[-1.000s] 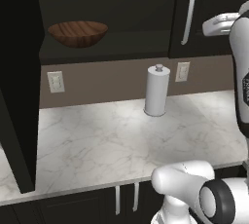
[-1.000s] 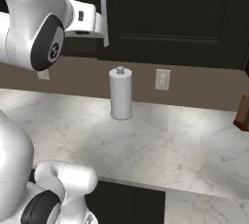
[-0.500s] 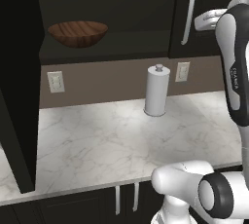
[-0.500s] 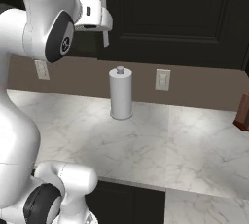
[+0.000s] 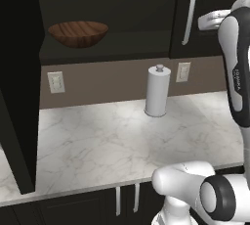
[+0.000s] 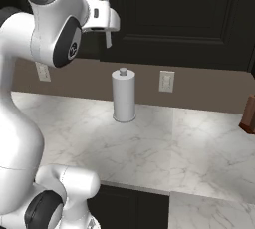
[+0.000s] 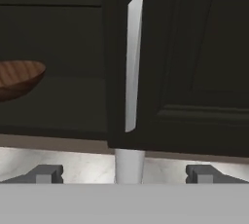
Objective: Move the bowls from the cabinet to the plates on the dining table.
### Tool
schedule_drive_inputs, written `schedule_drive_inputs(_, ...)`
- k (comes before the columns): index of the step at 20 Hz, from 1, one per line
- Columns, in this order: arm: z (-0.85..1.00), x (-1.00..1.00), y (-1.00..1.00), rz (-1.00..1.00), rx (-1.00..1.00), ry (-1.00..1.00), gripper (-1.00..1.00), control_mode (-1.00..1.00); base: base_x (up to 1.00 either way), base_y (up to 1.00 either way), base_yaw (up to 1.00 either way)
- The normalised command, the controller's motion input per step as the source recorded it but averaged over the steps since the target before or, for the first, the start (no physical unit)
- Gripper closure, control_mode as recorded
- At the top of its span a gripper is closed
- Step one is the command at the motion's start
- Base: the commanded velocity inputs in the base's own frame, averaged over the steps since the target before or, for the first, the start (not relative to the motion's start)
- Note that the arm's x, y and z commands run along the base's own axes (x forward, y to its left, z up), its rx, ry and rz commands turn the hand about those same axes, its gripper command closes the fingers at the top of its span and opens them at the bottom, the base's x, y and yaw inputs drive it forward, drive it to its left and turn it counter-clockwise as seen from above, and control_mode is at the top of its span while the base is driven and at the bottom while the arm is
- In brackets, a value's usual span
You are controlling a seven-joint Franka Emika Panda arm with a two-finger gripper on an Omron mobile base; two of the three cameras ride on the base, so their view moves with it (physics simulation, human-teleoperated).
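My gripper (image 7: 124,173) is spread wide and holds nothing; in the hand view the two fingertips (image 7: 46,173) stand well apart at the bottom edge. Over the last second I have only edged the hand slightly closer to the right-hand door's handle, and the hand now looks squarely at the cabinet (image 7: 185,47).

Nearest beyond the fingers, right between them, the top of the paper towel roll (image 7: 129,165) pokes up from the marble counter (image 5: 117,141). Above it, centred over the gap, runs the silver bar handle (image 7: 133,62) of the closed right door. That door needs no opening, as I judge it, since the left one (image 5: 17,87) already stands open.

Farther in and off to the left of the left finger, the wooden bowl (image 7: 17,78) sits upright on the open shelf, untouched. I cannot make out the red bowl from here.

So the change is only an approach: I am lined up with the door handle, not with the bowl. I reckon I must carry the hand left and forward into the open bay before closing on the rim.
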Motion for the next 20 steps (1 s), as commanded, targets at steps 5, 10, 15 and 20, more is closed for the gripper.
schedule_drive_inputs(5, 0.02, 0.14, 0.00, 0.00, 0.00, -0.01, -1.00, -1.00, 0.00, 0.00, 0.00)
schedule_drive_inputs(10, 0.00, 0.32, 0.00, 0.00, 0.00, -0.02, -1.00, -1.00, 0.00, 0.00, 0.00)
schedule_drive_inputs(15, 0.00, 0.35, 0.00, 0.00, 0.00, 0.00, -1.00, -1.00, 0.00, 0.00, 0.00)
schedule_drive_inputs(20, 0.00, 0.29, 0.00, 0.00, 0.00, 0.00, -1.00, -1.00, 0.00, 0.00, 0.00)
